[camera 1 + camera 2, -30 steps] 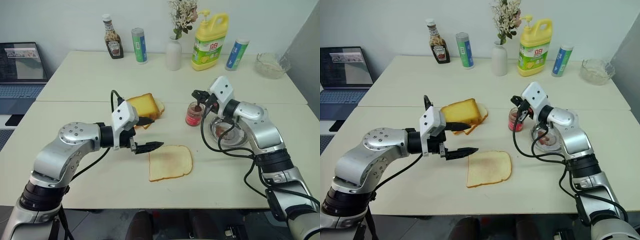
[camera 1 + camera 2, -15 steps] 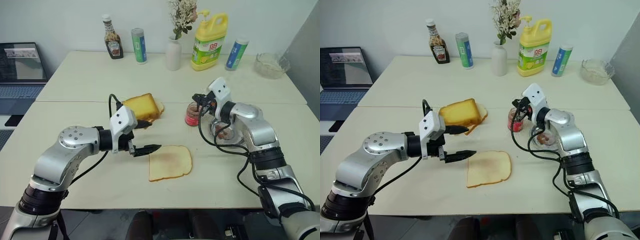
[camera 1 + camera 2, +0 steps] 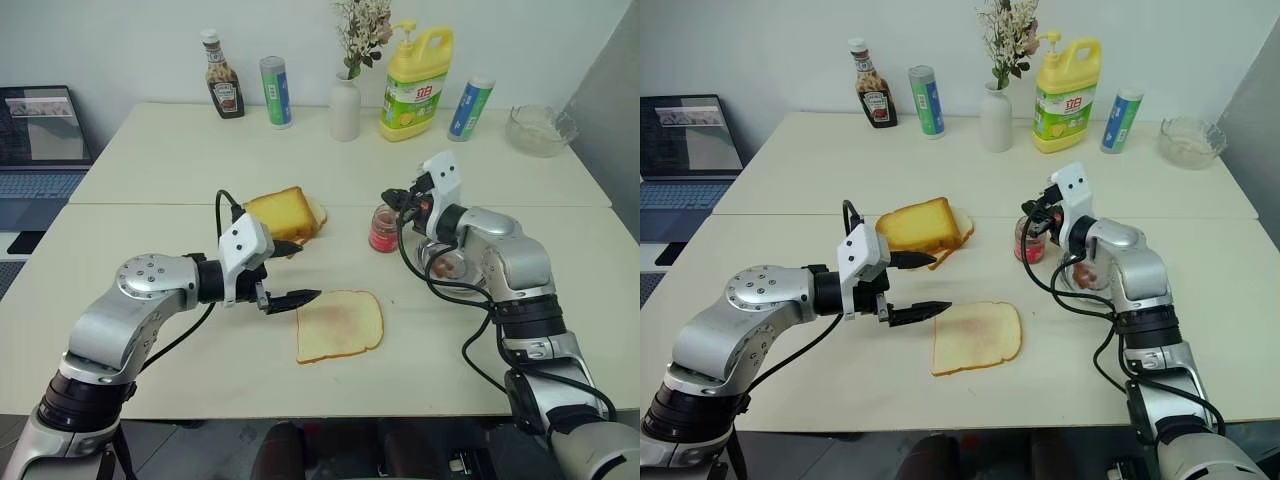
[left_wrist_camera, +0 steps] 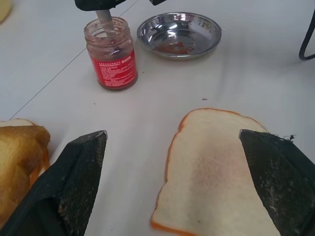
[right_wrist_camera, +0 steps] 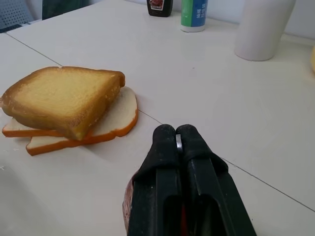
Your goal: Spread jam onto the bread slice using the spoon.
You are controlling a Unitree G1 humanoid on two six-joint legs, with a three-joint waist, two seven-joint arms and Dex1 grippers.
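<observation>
I have the right gripper pinched tight on the spoon, right above the jam jar. From the left wrist camera I can see the spoon's slim metal stem dropping into the jar's open mouth, with red jam smeared on the glass inside. The right wrist camera shows the two black fingers pressed together with a sliver of metal between their tips.

My left gripper hangs with its jaws spread wide and nothing between them. It sits just beside the left edge of the bread slice, between that slice and the stack of toasted slices. The lower finger does not touch the table.

The bread slice lies flat on the table near the front, pale with a tan crust and a faint pinkish patch at its centre. The jam jar stands upright behind it and to the right, well apart from the slice. Just to the right of the jar is a round steel dish with some red smears in it.

Along the back of the table I see a ketchup bottle, a yellow jug and a white vase.
</observation>
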